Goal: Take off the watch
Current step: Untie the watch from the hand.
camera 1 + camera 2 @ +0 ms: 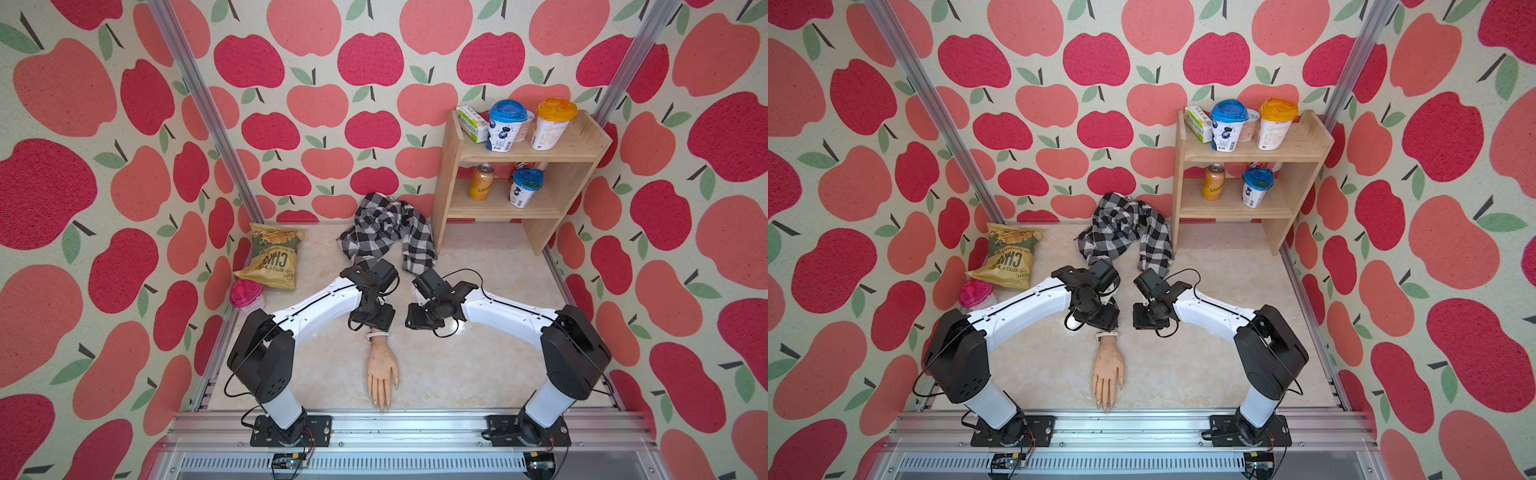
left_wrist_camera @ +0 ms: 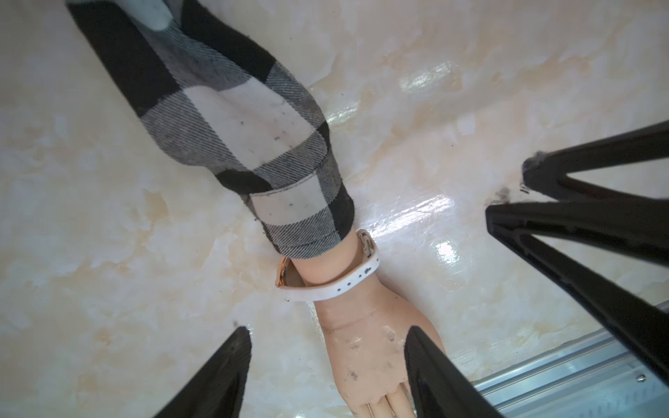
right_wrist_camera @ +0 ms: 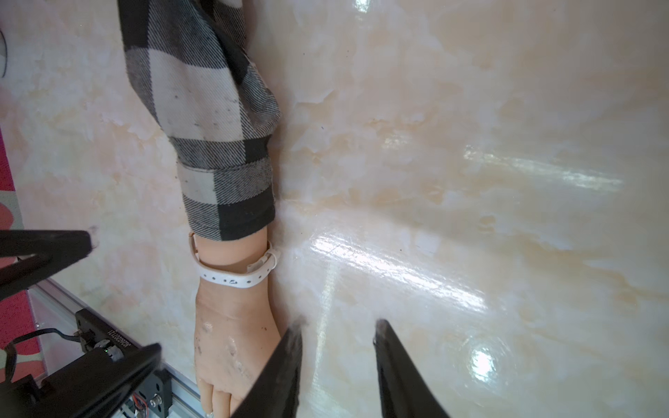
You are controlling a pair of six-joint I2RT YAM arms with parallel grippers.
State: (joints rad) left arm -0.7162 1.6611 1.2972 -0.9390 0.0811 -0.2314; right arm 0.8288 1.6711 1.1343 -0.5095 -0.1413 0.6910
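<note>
2 white-and-black robot arms reach over a glossy, cream, marble-patterned surface (image 1: 478, 374) inside a booth papered with red apples.

At far left stands a clear plastic cup with a pink lid (image 1: 246, 294). Just behind it lies a yellow-and-green bag of crisps (image 1: 272, 259).

The left arm (image 1: 316, 305) stretches inward. In the left wrist view its left gripper (image 2: 327, 331) is spread wide with nothing between its black fingers (image 2: 231, 362). It is held above a flesh-coloured mannequin hand (image 1: 382, 365).

That hand lies flat in the middle, fingers pointing toward the robot. Its forearm sits inside a sleeve of a crumpled black-and-white checked shirt (image 1: 386, 232).

The small watch with a thin white strap (image 2: 344, 286) is wrapped round the mannequin's wrist, between the sleeve cuff and the hand. Its rose-gold rim shows edge-on at the side of the wrist nearer the left arm. Both grippers are apart from it.

To the right, the right gripper (image 3: 339, 322) hangs over bare surface just beside the hand. Its fingers are parted by a narrow gap and hold nothing. The right arm (image 1: 507, 309) runs back from it.

At the far right rear stands a light wooden 2-tier shelf (image 1: 577, 141).
- **Top tier:** a white-and-green carton (image 1: 471, 122), a blue-lidded white cup (image 1: 508, 124) and an orange-lidded white cup (image 1: 555, 122).
- **Lower tier:** an orange drinks can (image 1: 482, 181) and a second blue-lidded cup (image 1: 527, 187).
</note>
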